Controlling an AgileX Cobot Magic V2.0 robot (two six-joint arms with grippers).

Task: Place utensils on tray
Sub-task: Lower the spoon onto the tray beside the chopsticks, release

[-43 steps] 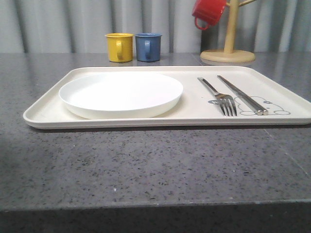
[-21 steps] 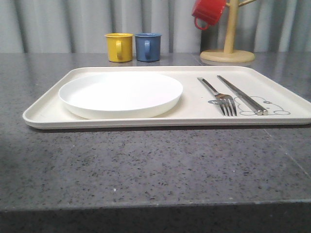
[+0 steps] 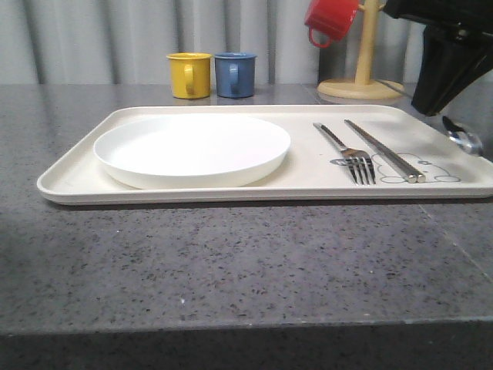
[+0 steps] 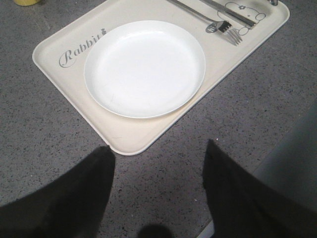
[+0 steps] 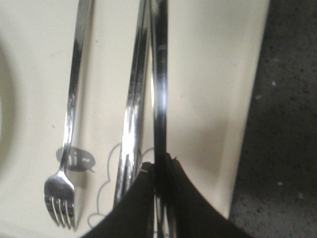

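Observation:
The cream tray (image 3: 77,182) lies across the table, with the white plate (image 3: 192,146) on its left half. A silver fork (image 3: 350,154) and flat chopsticks (image 3: 383,150) lie side by side on its right half. My right gripper (image 3: 433,104) hangs over the tray's right edge, shut on a silver spoon (image 3: 462,141) whose bowl points down near the rim. In the right wrist view the spoon handle (image 5: 159,89) runs out of the shut gripper (image 5: 158,171), beside the chopsticks (image 5: 133,109) and fork (image 5: 69,129). My left gripper (image 4: 158,153) is open over bare table near a tray corner (image 4: 124,144).
A yellow mug (image 3: 189,75) and a blue mug (image 3: 235,74) stand behind the tray. A red mug (image 3: 331,19) hangs on a wooden mug tree (image 3: 362,81) at the back right. The grey table's front edge (image 3: 246,327) is close to the camera.
My right arm has come into the front view from the upper right, carrying the spoon over the tray's right edge. The plate, fork and chopsticks have not moved.

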